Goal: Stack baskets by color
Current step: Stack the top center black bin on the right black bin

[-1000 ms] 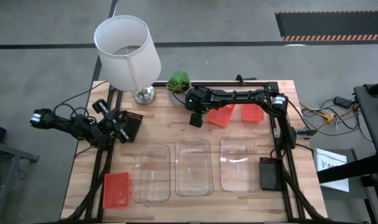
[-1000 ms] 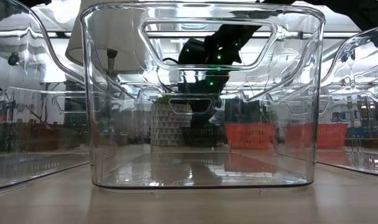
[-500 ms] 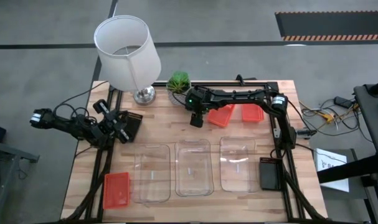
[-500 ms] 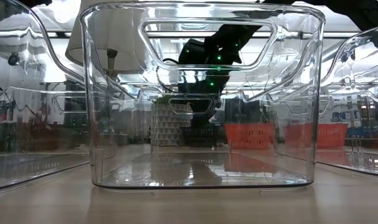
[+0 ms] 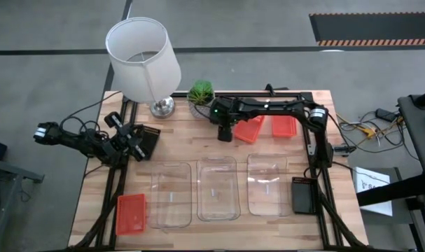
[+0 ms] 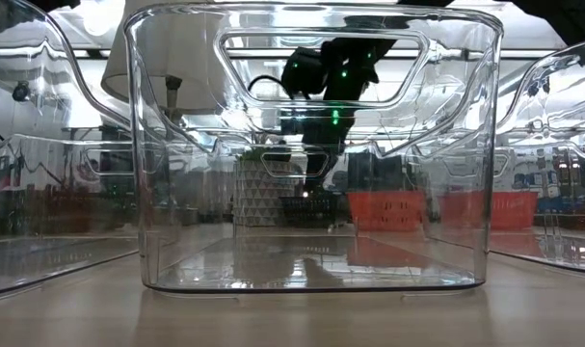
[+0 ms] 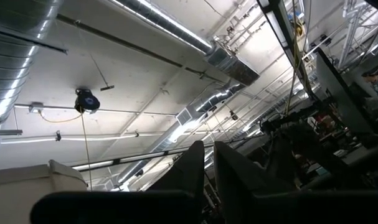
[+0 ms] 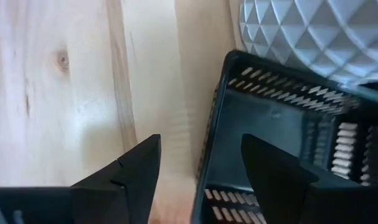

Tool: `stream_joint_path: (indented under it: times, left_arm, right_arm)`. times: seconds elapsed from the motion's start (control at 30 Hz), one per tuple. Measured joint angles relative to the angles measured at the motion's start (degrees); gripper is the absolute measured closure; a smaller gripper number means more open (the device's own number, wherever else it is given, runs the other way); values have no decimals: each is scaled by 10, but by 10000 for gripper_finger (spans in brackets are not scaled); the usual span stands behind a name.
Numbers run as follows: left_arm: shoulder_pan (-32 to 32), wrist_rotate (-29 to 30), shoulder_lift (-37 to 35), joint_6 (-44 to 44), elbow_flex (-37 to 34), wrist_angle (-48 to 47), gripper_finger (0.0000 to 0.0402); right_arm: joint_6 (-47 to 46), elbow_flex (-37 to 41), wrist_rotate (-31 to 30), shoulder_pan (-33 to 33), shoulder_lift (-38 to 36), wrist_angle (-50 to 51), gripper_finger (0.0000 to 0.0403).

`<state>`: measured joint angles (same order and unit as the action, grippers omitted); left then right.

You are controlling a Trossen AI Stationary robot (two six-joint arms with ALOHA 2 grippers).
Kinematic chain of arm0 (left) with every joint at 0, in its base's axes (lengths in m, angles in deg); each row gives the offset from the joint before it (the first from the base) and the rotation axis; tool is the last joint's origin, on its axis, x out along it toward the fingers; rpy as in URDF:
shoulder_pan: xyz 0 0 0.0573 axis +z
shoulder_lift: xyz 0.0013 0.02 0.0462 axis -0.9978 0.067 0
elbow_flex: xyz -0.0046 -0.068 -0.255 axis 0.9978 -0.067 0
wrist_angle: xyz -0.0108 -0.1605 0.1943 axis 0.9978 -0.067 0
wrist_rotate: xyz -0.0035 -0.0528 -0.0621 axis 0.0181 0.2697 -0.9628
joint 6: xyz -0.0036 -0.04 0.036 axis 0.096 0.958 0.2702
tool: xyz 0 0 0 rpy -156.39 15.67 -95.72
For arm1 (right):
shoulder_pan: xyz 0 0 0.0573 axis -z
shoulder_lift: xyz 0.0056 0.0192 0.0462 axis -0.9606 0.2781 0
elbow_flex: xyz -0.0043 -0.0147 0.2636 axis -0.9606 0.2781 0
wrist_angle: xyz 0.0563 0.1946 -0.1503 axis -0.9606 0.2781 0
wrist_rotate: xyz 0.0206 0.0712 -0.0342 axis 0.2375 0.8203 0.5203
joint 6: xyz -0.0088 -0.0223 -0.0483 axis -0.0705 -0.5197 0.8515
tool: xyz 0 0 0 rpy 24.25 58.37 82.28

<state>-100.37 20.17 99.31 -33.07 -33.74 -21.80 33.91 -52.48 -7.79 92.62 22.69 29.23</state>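
The right gripper (image 8: 198,165) hangs with fingers spread either side of the black basket's (image 8: 282,118) near wall, the plant pot (image 8: 313,37) just beyond, so closing off-centre could shove the basket into the pot instead of gripping it.
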Motion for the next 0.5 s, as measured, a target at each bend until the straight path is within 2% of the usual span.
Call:
stream_joint_path:
  times: [0.13, 0.27, 0.37, 0.5]
  left_arm:
    - [0, 0, 1, 0, 0, 0, 382]
    - [0, 0, 0, 0, 0, 0, 382]
    - [0, 0, -1, 0, 0, 0, 382]
    - [0, 0, 0, 0, 0, -1, 382]
  right_arm:
    - [55, 0, 3, 1, -2, -13, 160]
    - [39, 2, 4, 5, 9, -49, 148]
    - [20, 3, 3, 8, 23, -56, 151]
    - [4, 3, -8, 9, 41, -65, 175]
